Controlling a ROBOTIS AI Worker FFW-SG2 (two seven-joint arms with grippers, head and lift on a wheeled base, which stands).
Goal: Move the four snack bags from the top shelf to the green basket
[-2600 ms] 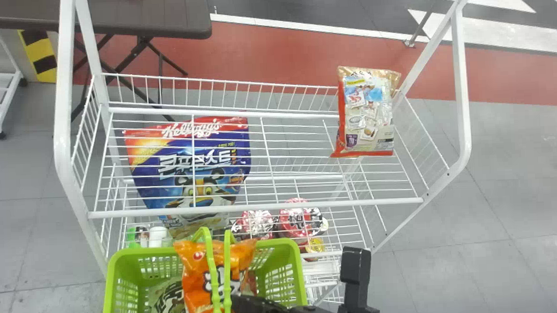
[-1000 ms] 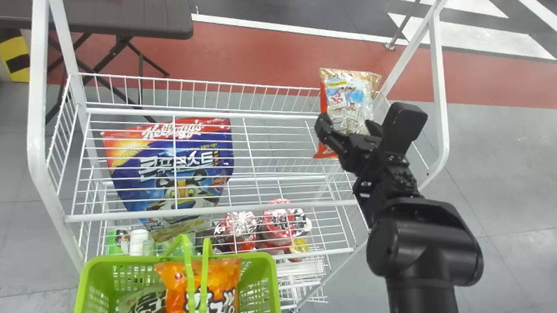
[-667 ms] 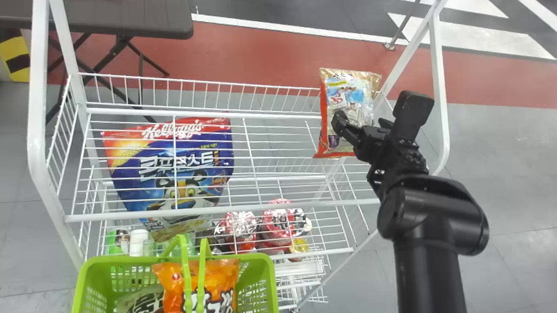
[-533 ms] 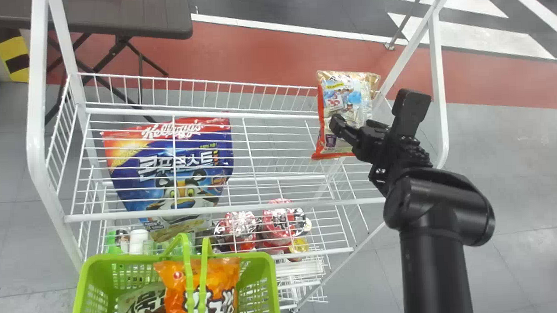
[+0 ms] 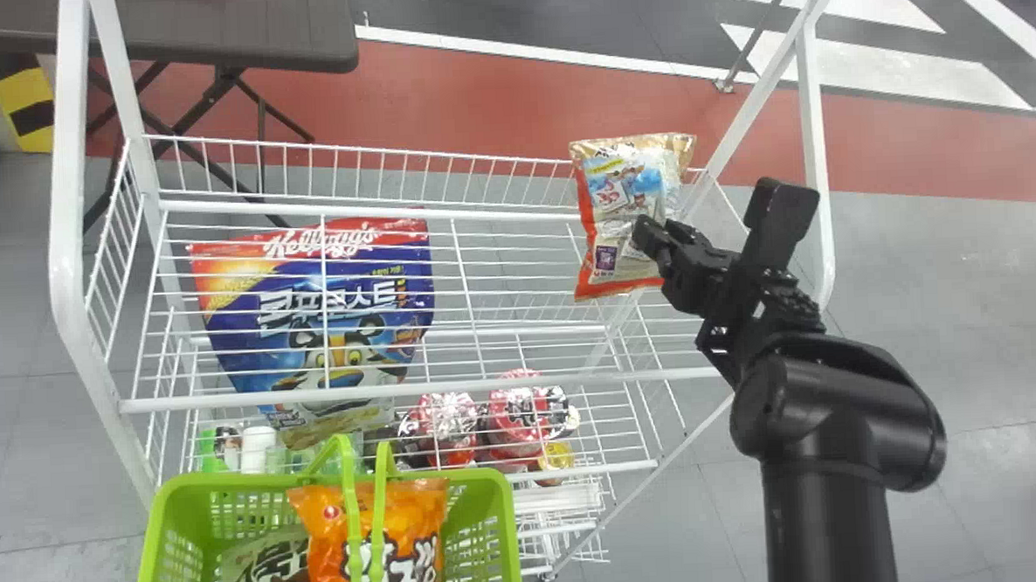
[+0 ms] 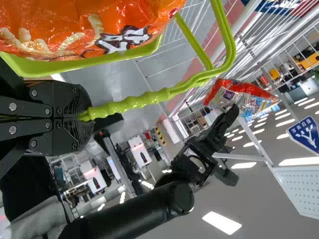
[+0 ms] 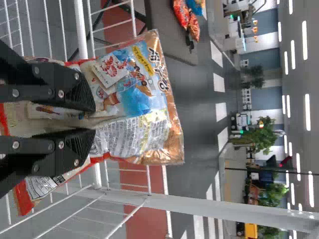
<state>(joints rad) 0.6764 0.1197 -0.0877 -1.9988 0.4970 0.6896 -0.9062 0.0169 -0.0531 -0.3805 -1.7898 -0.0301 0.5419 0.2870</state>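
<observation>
My right gripper [image 5: 661, 234] is at the right end of the top shelf [image 5: 487, 386], shut on a red-edged beige snack bag [image 5: 610, 191]. In the right wrist view the right gripper [image 7: 92, 118] pinches a crease into this snack bag [image 7: 132, 94], which leans a little. The green basket [image 5: 500, 537] stands at the front left, holding an orange snack bag [image 5: 376, 542] and a pale green snack bag [image 5: 268, 573]. My left gripper [image 6: 82, 117] is shut on the basket's handle [image 6: 134, 102], beside the orange snack bag [image 6: 89, 25].
White uprights [image 5: 818, 164] frame the shelf's right side, close to the right gripper. Beneath the wire top shelf lie a large blue cereal bag [image 5: 334, 290] and red-topped cups [image 5: 523, 413]. A dark table [image 5: 236, 32] stands behind at the left.
The right arm has come up from beside the basket to the shelf bag and taken hold of it. The bag has shifted slightly left and tilted. The whole head view has shifted too.
</observation>
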